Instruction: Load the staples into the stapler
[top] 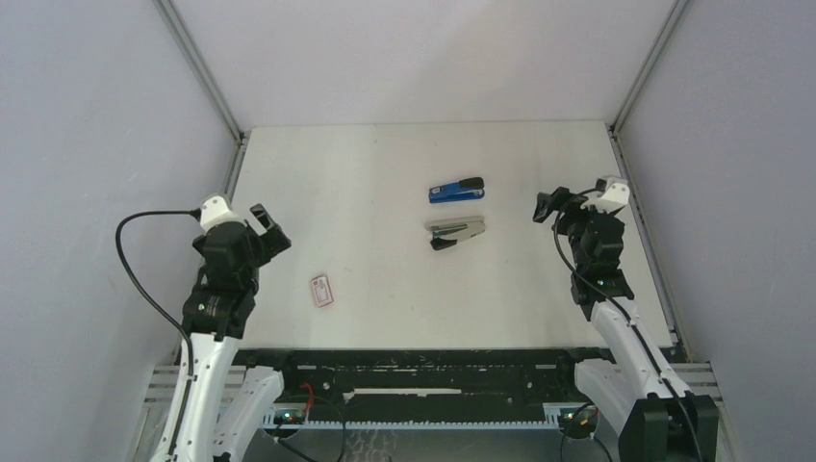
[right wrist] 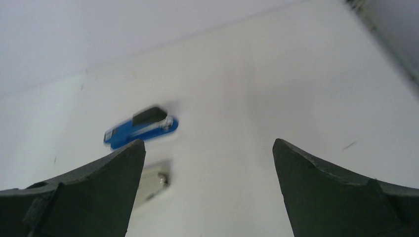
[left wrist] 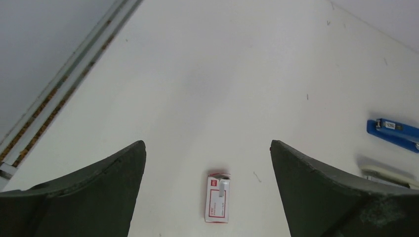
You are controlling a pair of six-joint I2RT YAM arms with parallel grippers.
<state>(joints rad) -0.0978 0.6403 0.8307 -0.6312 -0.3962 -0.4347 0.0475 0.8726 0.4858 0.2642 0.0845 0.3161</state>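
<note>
The staples' small red-and-white box lies flat on the white table at front left; in the left wrist view a grey staple shape shows on its top face. A blue stapler and a grey stapler lie mid-table, also in the left wrist view and blurred in the right wrist view. My left gripper is open and empty, raised left of the box. My right gripper is open and empty, raised right of the staplers.
Grey walls close in the table on the left, back and right, with metal rails along the side edges. A black cable loops off the left arm. The arm bases and a black rail run along the near edge.
</note>
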